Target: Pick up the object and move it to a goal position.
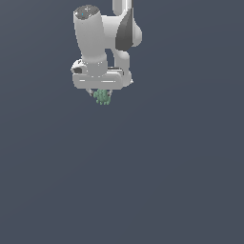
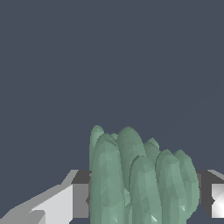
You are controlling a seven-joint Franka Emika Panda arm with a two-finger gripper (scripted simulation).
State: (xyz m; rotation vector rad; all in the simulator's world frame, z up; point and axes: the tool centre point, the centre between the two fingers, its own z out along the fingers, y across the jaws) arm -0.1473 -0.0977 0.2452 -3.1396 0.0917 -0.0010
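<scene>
Pale green and ridged, the object [image 1: 102, 97] sits directly beneath the white gripper [image 1: 101, 91], against a plain dark grey-blue ground [image 1: 167, 181]. In the wrist view we note the lump [image 2: 140, 179] filling the space between the two fingers [image 2: 72, 199], one on either side and pressed against it: the fingers are closed upon the object. In the exterior view we record the arm [image 1: 95, 38] above it.

I looked over both views and found no text, label, brand, number or sign that I could read on anything; every surface I saw was plain and unmarked.
</scene>
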